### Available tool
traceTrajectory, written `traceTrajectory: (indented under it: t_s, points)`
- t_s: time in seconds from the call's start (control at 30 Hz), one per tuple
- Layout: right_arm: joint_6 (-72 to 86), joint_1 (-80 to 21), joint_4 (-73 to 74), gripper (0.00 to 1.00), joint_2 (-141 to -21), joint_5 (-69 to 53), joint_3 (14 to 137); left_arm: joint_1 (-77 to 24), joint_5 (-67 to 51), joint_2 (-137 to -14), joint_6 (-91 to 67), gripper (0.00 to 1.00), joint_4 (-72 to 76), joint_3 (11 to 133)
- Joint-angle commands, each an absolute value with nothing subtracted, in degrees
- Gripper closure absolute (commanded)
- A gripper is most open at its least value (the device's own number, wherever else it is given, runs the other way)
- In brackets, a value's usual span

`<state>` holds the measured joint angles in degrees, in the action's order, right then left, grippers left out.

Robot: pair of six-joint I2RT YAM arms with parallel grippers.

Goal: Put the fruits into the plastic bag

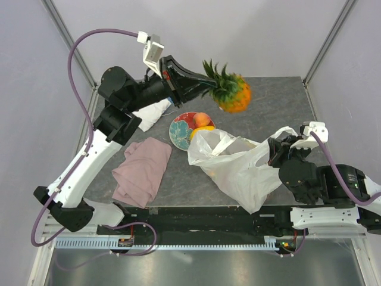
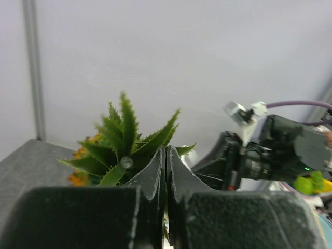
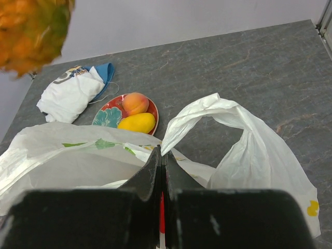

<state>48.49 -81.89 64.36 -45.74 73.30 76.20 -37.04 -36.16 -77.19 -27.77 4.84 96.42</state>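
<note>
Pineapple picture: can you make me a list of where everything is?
pineapple: up in the air, held by its green crown
left tool: shut on the pineapple's crown
right tool: shut, pinching the plastic bag's rim
plastic bag: held open by the right tool beside the plate
plate: holds a peach and a mango
cloths: pink cloth left of the bag, white cloth left of the plate
</note>
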Motion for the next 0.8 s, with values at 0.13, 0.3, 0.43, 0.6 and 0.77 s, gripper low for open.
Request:
traceTrajectory:
  t_s: [0.13,0.3,0.43,0.6,0.77]
  points:
    - [49.13,-81.91,65.04,1.00,-44.65,74.00,75.94,-44.38,-41.04,-71.64,-29.09,0.98,10.45,93.87]
    - [49.22,-81.91,65.04,1.00,-44.56,74.18,76.02,-47.54,-42.54,-69.17,-31.81,0.98,12.13,89.49]
    - [49.04,-81.91,65.04,1.00,-44.91,74.27,76.38,-50.53,-43.07,-68.64,-31.99,0.98,12.13,85.88]
    - [49.04,-82.00,65.04,1.00,-45.00,74.36,76.20,-53.00,-44.38,-68.47,-32.17,0.98,11.78,81.74]
    - [49.04,-81.91,65.04,1.00,-44.65,74.35,76.29,-53.70,-45.53,-67.85,-30.15,0.99,9.68,79.11]
